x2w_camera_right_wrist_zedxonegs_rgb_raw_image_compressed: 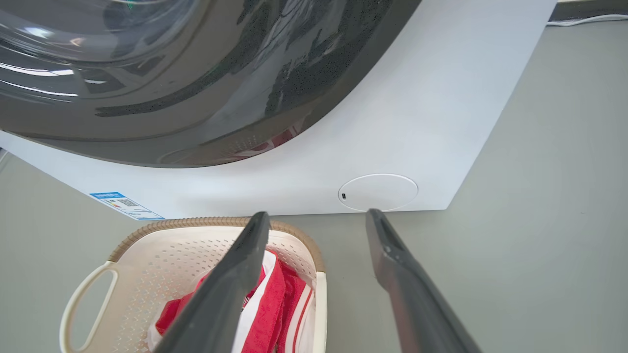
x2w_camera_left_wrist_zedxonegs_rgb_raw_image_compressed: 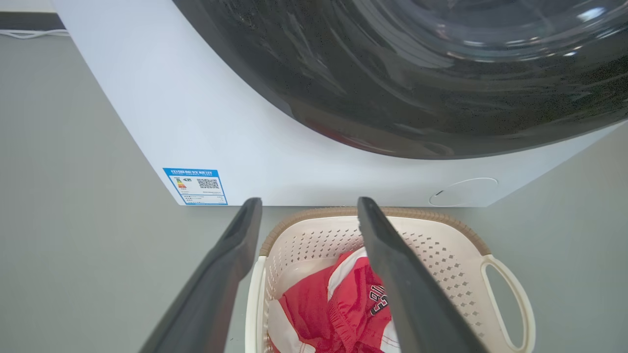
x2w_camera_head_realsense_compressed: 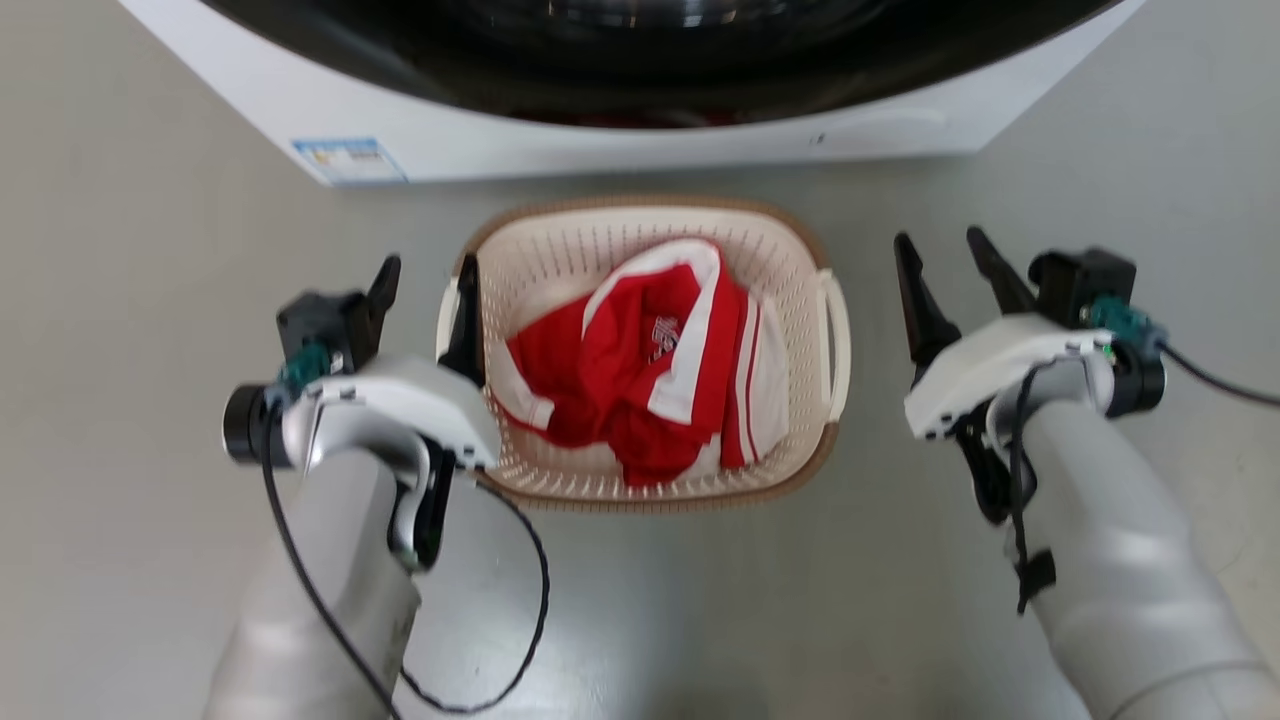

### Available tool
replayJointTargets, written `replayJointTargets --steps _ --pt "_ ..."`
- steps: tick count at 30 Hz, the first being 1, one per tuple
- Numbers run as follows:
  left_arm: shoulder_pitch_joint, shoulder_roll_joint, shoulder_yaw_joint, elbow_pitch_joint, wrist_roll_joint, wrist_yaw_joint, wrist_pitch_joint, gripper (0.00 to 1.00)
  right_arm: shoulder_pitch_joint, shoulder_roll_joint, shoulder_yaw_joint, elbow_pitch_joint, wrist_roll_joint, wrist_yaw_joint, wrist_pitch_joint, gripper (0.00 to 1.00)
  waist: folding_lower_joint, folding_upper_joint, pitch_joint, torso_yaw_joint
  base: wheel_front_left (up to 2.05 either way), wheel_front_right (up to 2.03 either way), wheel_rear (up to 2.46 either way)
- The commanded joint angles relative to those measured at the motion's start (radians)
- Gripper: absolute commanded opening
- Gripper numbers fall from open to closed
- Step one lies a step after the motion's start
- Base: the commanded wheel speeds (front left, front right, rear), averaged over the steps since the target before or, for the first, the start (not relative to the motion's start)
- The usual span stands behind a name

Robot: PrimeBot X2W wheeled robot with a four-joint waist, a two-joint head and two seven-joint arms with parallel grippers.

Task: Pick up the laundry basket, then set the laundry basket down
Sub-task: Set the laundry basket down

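Pale left forearm [x2w_camera_head_realsense_compressed: 320,600] and right forearm [x2w_camera_head_realsense_compressed: 1120,540] are seen rising from the bottom edge of the head view, angled inward so that each wrist is carried beside one short side of the laundry basket [x2w_camera_head_realsense_compressed: 600,250]. The laundry basket is found standing flat on the floor [x2w_camera_head_realsense_compressed: 120,400], just in front of the washing machine [x2w_camera_head_realsense_compressed: 620,140], with a red and white garment [x2w_camera_head_realsense_compressed: 640,370] heaped inside it.

The left tool [x2w_camera_head_realsense_compressed: 425,295] is held spread wide and nothing is pinched. One finger is placed outside the left handle [x2w_camera_head_realsense_compressed: 446,300] and the other is held high above the basket, so that handle and rim are straddled only as seen from above. The wall is not touched. The right tool [x2w_camera_head_realsense_compressed: 950,275] is likewise spread wide and empty. In the head view both its fingers are seen off to the side of the right handle [x2w_camera_head_realsense_compressed: 838,335], apart from it, though in the right wrist view the rim is lined up between them.

As a judgement, two stages are fitted equally well. The handles may be being approached with the lift to come, or the basket may have been put back on the floor and let go, one tool raised above its handle and the other drawn aside. Neither can be ruled out from how the things lie.

Whichever move follows, care is called for at the left side. The finger above the basket must be kept from snagging the perforated wall or the garment, and the light basket must not be dragged or tipped by a one-sided contact.
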Motion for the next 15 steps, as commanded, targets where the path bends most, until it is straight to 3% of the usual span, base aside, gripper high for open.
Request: replayJointTargets --steps 1,15 --pt "0.039 0.021 0.037 -0.044 0.021 0.005 -0.006 1.0 0.045 0.02 0.011 -0.041 0.009 0.006 -0.011 1.0 -0.0001 0.0 -0.055 -0.01 0.0 0.0 0.0" --pt "0.387 -0.007 0.164 -0.399 0.167 -0.043 -0.006 1.0 0.374 0.02 -0.002 -0.406 -0.003 0.006 -0.011 1.0 -0.0001 0.0 -0.296 -0.043 0.0 0.0 0.0"
